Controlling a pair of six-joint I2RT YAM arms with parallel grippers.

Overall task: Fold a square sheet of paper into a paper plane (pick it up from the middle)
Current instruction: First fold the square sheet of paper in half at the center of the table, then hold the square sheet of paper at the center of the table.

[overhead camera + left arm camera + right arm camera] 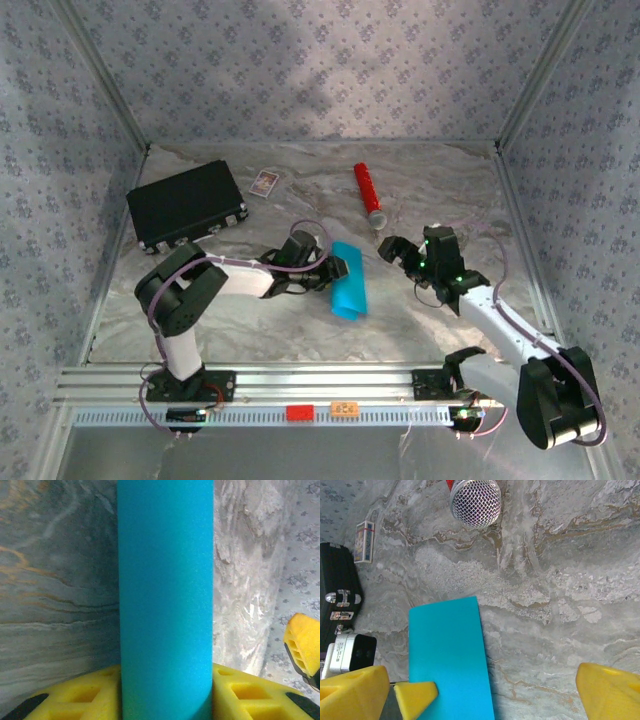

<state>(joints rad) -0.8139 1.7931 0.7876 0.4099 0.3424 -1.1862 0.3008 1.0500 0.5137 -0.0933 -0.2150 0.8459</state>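
Observation:
The square sheet of paper [349, 282] is bright cyan and bowed over into a long narrow band just right of the table's middle. My left gripper [332, 270] is partly closed on its left side. In the left wrist view the paper [165, 580] rises as a curved column between the yellow fingers [75, 695]. My right gripper [405, 250] stands open to the right of the sheet, apart from it. In the right wrist view the paper [447, 650] lies ahead and left, between that gripper's wide-spread fingertips [352, 690], with a left finger [415, 697] pressed on its edge.
A black case [186, 204] lies at the back left, and a small white card box [265, 183] sits beside it. A red cylinder [368, 192] with a mesh head [475, 502] lies behind the grippers. Patterned walls close in the marbled table [250, 330].

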